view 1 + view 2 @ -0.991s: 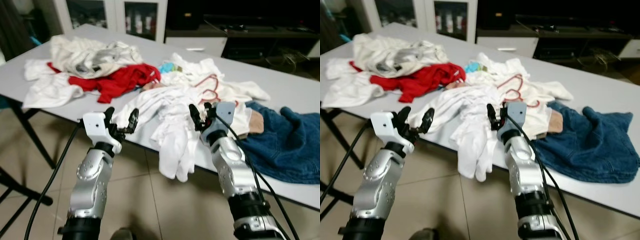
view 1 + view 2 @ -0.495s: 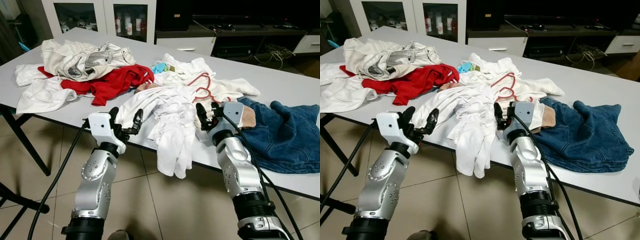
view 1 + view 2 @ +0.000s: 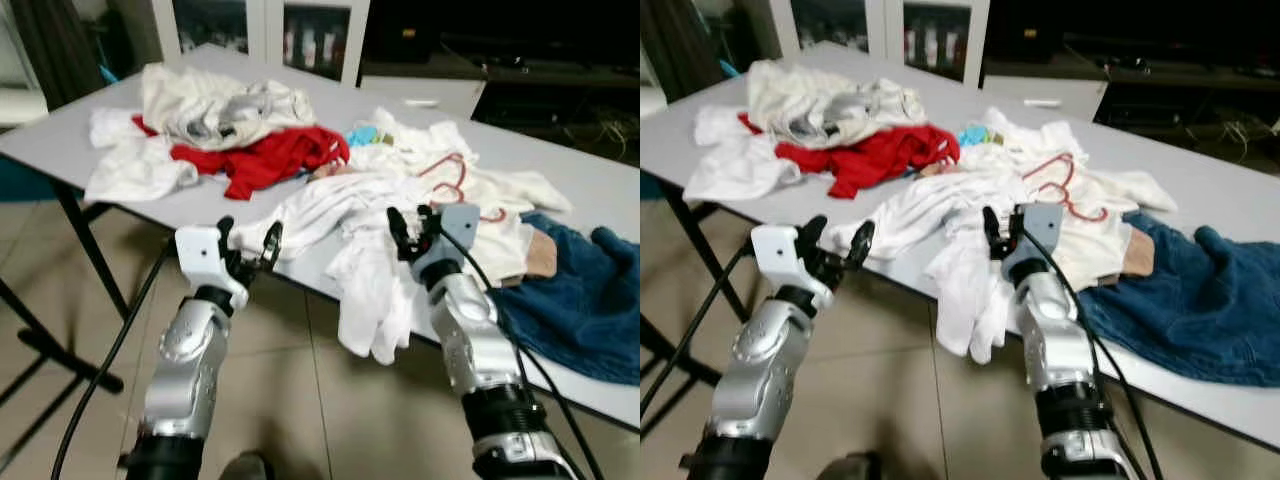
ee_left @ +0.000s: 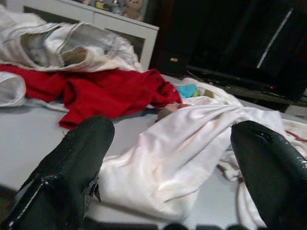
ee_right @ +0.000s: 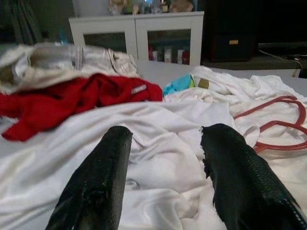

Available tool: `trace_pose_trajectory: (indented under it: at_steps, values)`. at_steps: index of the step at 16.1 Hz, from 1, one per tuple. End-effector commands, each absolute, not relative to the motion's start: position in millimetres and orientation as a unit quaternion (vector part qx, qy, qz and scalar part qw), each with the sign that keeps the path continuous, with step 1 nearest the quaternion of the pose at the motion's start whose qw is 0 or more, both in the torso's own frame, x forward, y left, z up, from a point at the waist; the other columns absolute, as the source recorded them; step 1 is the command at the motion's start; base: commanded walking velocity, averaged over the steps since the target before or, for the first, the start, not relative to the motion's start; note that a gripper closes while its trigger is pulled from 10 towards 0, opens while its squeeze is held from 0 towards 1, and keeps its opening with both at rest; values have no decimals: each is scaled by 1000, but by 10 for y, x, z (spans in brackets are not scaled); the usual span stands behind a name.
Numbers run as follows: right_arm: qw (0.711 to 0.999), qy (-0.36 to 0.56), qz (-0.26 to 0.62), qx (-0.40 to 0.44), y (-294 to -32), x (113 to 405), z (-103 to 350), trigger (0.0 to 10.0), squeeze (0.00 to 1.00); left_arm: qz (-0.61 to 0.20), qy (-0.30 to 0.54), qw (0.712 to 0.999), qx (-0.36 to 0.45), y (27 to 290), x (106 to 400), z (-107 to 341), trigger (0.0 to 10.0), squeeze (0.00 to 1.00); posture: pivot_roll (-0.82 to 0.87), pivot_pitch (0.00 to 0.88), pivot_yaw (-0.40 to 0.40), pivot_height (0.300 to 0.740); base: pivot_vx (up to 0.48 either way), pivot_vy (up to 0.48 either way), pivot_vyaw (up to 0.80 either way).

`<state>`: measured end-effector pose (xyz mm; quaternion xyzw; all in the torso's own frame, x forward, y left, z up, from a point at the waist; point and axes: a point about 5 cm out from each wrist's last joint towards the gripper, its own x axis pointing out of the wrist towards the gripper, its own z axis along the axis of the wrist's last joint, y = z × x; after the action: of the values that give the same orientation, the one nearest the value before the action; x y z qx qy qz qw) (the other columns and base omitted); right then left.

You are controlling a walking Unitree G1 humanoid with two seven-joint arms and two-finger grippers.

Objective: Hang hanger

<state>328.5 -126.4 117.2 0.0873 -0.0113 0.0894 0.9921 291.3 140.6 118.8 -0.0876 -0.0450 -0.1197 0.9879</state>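
Red wire of the hanger (image 3: 452,176) lies flat on the white garments (image 3: 360,215) beyond the right gripper (image 3: 407,227), its long axis seemingly running away across the table (image 3: 600,190) with the hook end toward the far side, though cloth hides part of it; the left gripper (image 3: 247,245) hovers at the table's near edge, well apart from the hanger. Through the right wrist camera the hanger (image 5: 278,125) sits beyond and to one side of the spread fingers (image 5: 240,177), so I judge this the approach, calling next for a reach onto it. Through the left wrist camera the fingers (image 4: 72,163) are also spread, holding nothing.
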Motion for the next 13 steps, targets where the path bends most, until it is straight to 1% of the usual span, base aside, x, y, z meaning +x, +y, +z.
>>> trace_pose_trajectory:
  at_steps: [1, 7, 11, 13]
  values:
    - [993, -14, 72, 94, -1368, 3300, 1203, 10000, 0, -135, -46, 986, -81, 1333, 2915, 1200, 10000, 0, 0, 0, -54, 740, 0, 0, 0]
    - [993, -17, 65, 94, -1418, 3301, 1222, 10000, 0, -145, -46, 985, -83, 1278, 2930, 1207, 10000, 0, -10, 0, -57, 740, 0, 0, 0]
    - [994, -16, 68, 90, -1407, 3298, 1216, 10000, 0, -149, -43, 986, -64, 1258, 2927, 1199, 10000, 0, -7, 0, -56, 740, 0, 0, 0]
    - [993, -15, 69, 90, -1395, 3296, 1214, 10000, 0, -150, -43, 986, -63, 1256, 2922, 1196, 10000, 0, -6, 0, -56, 740, 0, -306, 0]
